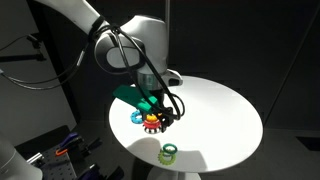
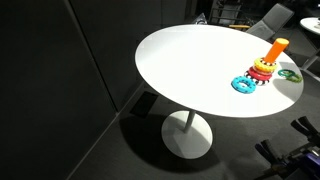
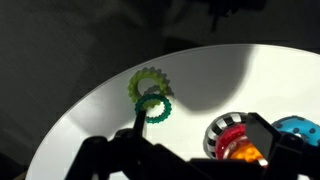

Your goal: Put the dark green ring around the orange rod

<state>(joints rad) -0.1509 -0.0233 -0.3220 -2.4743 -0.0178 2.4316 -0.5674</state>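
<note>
The dark green ring (image 3: 156, 108) lies flat on the white table, overlapping the yellow-green ring (image 3: 150, 82). The orange rod (image 3: 245, 152) stands on its red base with the black-and-white rim and is partly hidden by a dark gripper finger. My gripper (image 3: 205, 130) is open and empty. In the wrist view one fingertip appears beside the dark green ring and the other is over the rod's base. In an exterior view the gripper (image 1: 160, 117) hangs just above the rod (image 1: 152, 123), and the two green rings (image 1: 168, 153) lie nearer the table's front edge. The rod (image 2: 275, 52) also shows in an exterior view where the arm does not appear.
A teal-blue ring (image 1: 137, 117) lies beside the rod's base; it also shows in the wrist view (image 3: 300, 128) and in an exterior view (image 2: 243, 84). The round white table (image 1: 220, 105) ends close to the green rings. The surroundings are dark.
</note>
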